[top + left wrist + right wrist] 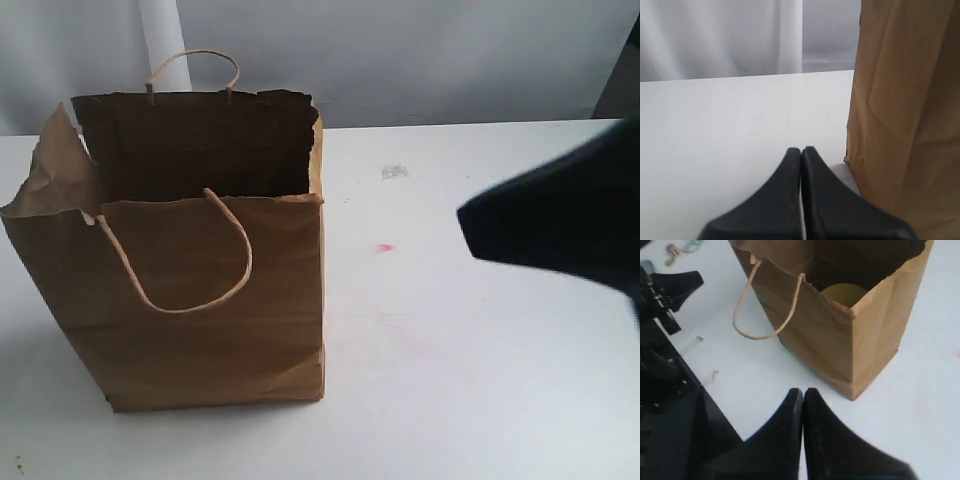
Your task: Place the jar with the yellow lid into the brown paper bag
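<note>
The tall brown paper bag [200, 290] stands open on the white table, left of centre, with its back cord handle up and the front one hanging down. Down inside it, the right wrist view shows a round mustard-yellow lid [842, 294] of the yellow-lidded jar; the rest of the jar is hidden by the bag wall [820, 335]. My right gripper [803, 391] is shut and empty, raised above the table beside the bag; it appears as a dark blurred shape [560, 225] at the right. My left gripper [801, 149] is shut and empty, low over the table next to the bag's side [905, 115].
A small red mark [385, 247] and a grey smudge [394, 171] lie on the table right of the bag. The other arm's dark body [665, 385] fills one side of the right wrist view. A white curtain [720, 37] hangs behind the table.
</note>
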